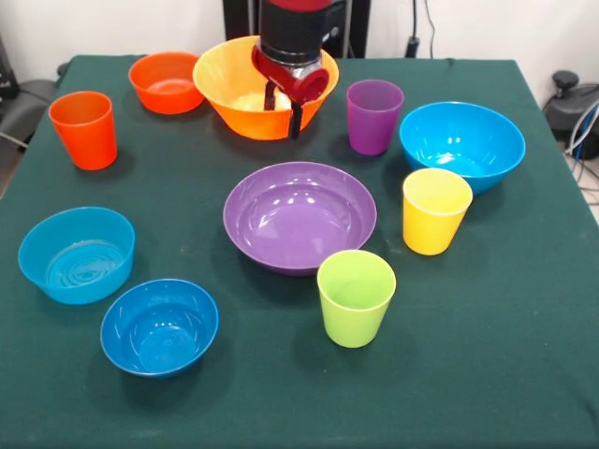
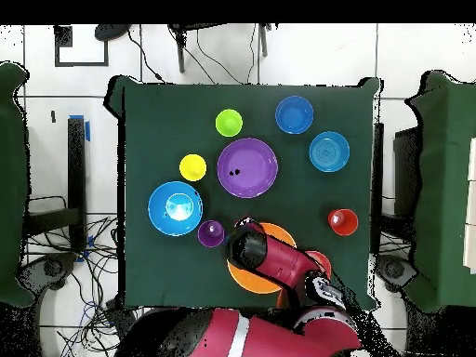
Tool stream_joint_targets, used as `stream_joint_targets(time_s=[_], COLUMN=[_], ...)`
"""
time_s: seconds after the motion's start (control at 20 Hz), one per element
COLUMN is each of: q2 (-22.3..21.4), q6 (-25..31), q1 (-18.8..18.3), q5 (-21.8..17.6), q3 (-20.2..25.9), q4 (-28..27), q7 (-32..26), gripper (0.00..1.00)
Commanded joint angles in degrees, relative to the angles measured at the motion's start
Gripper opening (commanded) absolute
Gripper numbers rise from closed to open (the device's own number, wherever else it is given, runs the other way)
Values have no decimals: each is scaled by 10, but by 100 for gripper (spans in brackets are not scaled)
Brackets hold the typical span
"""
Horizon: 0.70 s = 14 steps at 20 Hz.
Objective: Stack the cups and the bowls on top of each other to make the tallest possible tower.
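Note:
My gripper [image 1: 284, 108] hangs open over the large orange-yellow bowl [image 1: 234, 84] at the back of the table. One finger is inside the bowl and the other outside its near wall. Every piece stands alone upright, and no tower is in view. The purple bowl [image 1: 299, 215] sits mid-table and the big blue bowl [image 1: 461, 142] at the right. The small orange bowl [image 1: 167, 82], light blue bowl [image 1: 77, 254] and dark blue bowl [image 1: 159, 325] are on the left. The cups are orange [image 1: 84, 129], purple [image 1: 374, 116], yellow [image 1: 436, 210] and green [image 1: 356, 297].
A dark green cloth [image 1: 524, 374] covers the table. In the overhead view my arm [image 2: 279, 265] covers part of the orange-yellow bowl [image 2: 244, 281] and the small orange bowl [image 2: 319, 257]. Cables and chairs lie off the table's sides.

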Motion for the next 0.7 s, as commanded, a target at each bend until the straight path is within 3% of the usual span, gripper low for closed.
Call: stream_joint_targets(time_s=[0.05, 0.4, 0.65, 0.7], q2=[72, 78, 71, 70], q6=[-32, -35, -20, -18], q1=[-12, 12, 6, 4], q5=[0, -19, -33, -36], q3=[50, 30, 35, 36], q4=[1, -16, -22, -23], q7=[84, 59, 39, 36], gripper=[100, 100, 100, 0])
